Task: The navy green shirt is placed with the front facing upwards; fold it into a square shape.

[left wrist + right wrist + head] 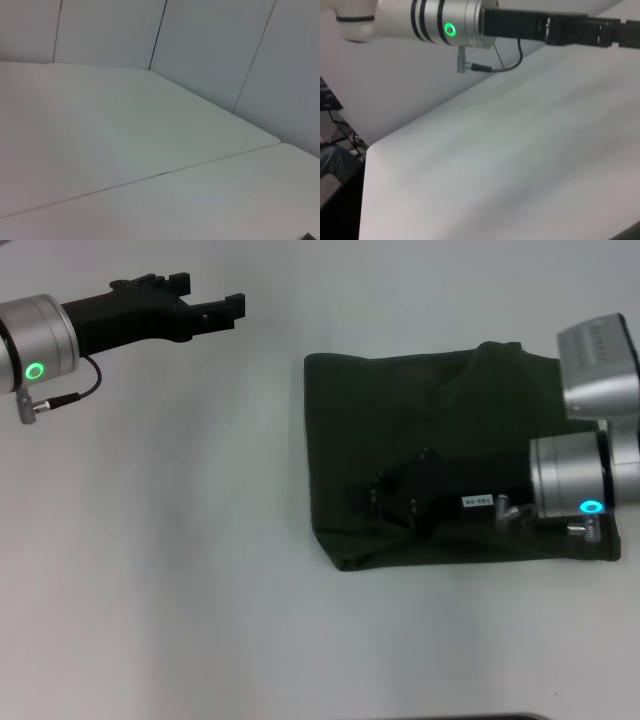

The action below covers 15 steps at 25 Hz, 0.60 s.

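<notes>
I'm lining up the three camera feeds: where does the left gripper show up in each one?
Head view: left gripper at upper left, above the bare white table, well apart from the navy green shirt.
Left wrist view: just a fingertip at the bottom right corner.
Right wrist view: along the top edge.
Shared landmark: the white table.

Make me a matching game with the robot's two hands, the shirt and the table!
Things:
1. left hand
2. right hand
3. dark olive-green folded cotton shirt
4. white flat table

Places or states:
A. lies in a rectangle on the robot's right side
B. low over the shirt
C. raised above bare table on the robot's left, fingers apart
D. carries the shirt

Pairs: 1-C, 2-B, 3-A, 4-D
</notes>
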Tool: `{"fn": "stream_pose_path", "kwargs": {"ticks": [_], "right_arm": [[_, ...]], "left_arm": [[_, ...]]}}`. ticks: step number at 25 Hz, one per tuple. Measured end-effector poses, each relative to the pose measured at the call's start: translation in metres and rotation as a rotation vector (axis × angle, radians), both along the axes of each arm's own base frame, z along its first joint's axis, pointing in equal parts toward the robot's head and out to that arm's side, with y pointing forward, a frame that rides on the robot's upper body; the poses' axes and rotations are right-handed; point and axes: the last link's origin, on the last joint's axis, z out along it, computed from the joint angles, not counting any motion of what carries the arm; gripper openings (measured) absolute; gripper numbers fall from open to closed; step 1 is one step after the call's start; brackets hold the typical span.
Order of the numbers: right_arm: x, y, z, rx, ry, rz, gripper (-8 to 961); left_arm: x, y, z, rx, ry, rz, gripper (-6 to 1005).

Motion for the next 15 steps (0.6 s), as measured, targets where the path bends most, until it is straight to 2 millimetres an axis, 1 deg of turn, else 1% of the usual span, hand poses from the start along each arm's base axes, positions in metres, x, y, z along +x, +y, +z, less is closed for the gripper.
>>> {"fn": "stream_pose_path", "kwargs": {"ticks": [5,10,15], "right_arm": [[0.014,-0.015,0.017,0.014,0.038,-0.02,3],[0.032,-0.031,0.043,0.082,0.109,-0.074,2],[0.048,-0.041,0.068,0.187,0.188,-0.14,2]], "left_arm": [[0.0,0.0,0.0,0.0,-0.002,0.001,917],[0.0,-0.002,-0.001,-0.006,-0.006,0.0,917],[0.0,-0.004,-0.001,-0.017,-0.012,-0.004,917]]}}
